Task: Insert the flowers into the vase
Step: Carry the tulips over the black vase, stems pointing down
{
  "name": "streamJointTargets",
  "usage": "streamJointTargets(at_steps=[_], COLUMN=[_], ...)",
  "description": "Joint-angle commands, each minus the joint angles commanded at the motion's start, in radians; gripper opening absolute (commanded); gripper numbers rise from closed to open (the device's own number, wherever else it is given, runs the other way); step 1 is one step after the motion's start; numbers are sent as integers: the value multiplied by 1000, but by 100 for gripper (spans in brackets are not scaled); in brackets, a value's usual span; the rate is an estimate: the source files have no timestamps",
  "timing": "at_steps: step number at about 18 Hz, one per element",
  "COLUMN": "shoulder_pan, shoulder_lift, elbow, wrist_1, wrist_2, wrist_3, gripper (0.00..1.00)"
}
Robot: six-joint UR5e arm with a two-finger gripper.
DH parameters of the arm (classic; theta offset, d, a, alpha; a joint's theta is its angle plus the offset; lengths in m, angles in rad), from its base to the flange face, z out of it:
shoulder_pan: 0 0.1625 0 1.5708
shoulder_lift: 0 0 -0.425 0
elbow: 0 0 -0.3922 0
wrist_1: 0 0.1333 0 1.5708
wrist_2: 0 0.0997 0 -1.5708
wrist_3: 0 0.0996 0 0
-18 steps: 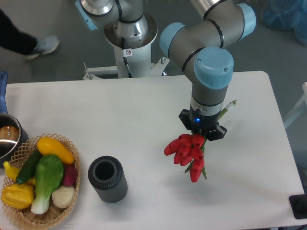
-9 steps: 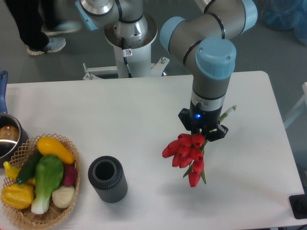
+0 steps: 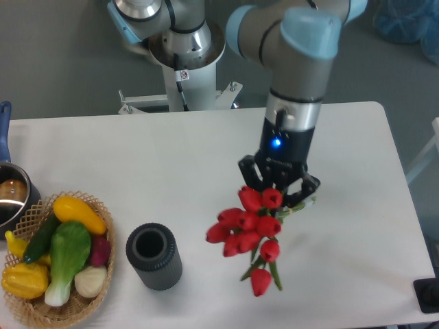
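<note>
Nearest the camera, the wicker basket [image 3: 31, 307] is cut off by the lower left corner, so only part of its rim shows around the yellow, green and white vegetables [image 3: 65, 253] piled in it. Just to its right the vase [image 3: 153, 256], a dark grey ribbed cylinder, stands upright on the white bench [image 3: 137, 164] with its round mouth open and dark; nothing can be made out inside. Right of the vase and well apart from it, the flowers [image 3: 248, 229], a bunch of red tulip buds, hang tilted above the bench, the lowest bud pointing toward the front edge. Their green stems and leaves are mostly hidden behind the buds and under the claw [image 3: 278, 192], whose dark fingers are clamped around the upper end of the bunch; the contact itself is masked by the blooms. A blue light glows on the wrist above. At the left edge a metal pot [image 3: 10, 199] is only half in frame. Farther back, the arm's grey base [image 3: 185, 48] rises beyond the bench, its top cropped.
</note>
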Motion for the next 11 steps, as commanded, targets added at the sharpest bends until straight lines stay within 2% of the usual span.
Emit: streamJointTargets(at_steps=[2,6,11], shoulder_pan=[21,20,6], shoulder_lift=[18,19,11], elbow=[-6,-6,0], wrist_1=[8,6,14], wrist_2=[-117,-350,-361], wrist_3=[-26,-38,-98], gripper=[0,0,0])
